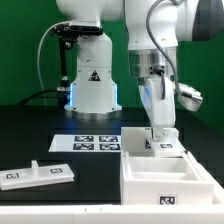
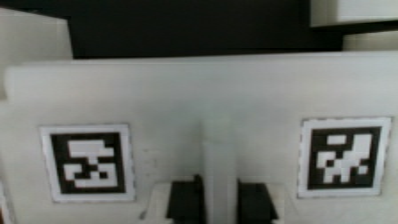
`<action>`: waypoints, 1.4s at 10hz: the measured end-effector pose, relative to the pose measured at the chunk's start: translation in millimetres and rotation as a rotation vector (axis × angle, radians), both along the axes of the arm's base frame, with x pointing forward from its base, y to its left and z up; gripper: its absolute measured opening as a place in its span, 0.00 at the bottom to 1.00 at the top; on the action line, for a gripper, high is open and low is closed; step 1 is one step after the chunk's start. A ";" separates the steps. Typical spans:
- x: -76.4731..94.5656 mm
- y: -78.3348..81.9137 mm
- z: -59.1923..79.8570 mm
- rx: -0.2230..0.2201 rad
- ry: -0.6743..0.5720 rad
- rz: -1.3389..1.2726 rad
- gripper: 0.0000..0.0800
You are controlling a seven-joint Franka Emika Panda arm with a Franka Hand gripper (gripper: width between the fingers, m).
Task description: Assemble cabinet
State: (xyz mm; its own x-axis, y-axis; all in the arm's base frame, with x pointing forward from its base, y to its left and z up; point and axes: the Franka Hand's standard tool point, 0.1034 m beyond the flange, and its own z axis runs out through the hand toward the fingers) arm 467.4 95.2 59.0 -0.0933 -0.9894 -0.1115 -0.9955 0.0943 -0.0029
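Exterior view, lower left of frame: loose cabinet panel [image 1: 35, 175] lying flat on desk [image 1: 95, 198], tags up, well apart from the work. Centre of frame: marker board [image 1: 85, 143] flat on desk, in front of robot base [image 1: 92, 85]; neither involved. Right of frame: arm reaching straight down onto cabinet box [image 1: 145, 192], which stands at lower right with tagged panel [image 1: 166, 148] at its rear edge.

Wrist view: fingers [image 2: 175, 205] almost together, directly over that tagged panel [image 2: 196, 100], between its two tags. Cannot tell whether pinching a thin rib or merely pressing on the surface.

Judged step: seating or nudging panel into box.

Judged hazards:
- Panel sliding or tipping out of its seat under off-centre pressure.
- Whole box skating across smooth desk, despite white rails at front and right.
- If pinched, panel lifting out on withdrawal, through a grip not released first.

Recommend small, square force, and a check of alignment with box walls before any further push.
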 end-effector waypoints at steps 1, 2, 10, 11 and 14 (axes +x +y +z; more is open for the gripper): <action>0.5 3.3 0.2 -0.001 0.005 0.000 0.08; 1.5 1.6 1.3 0.016 0.033 -0.008 0.08; -1.7 14.1 0.7 0.015 0.098 -0.074 0.08; -3.8 15.7 -0.4 0.014 0.101 -0.070 0.08; -3.9 15.3 -0.9 0.014 0.102 -0.070 0.08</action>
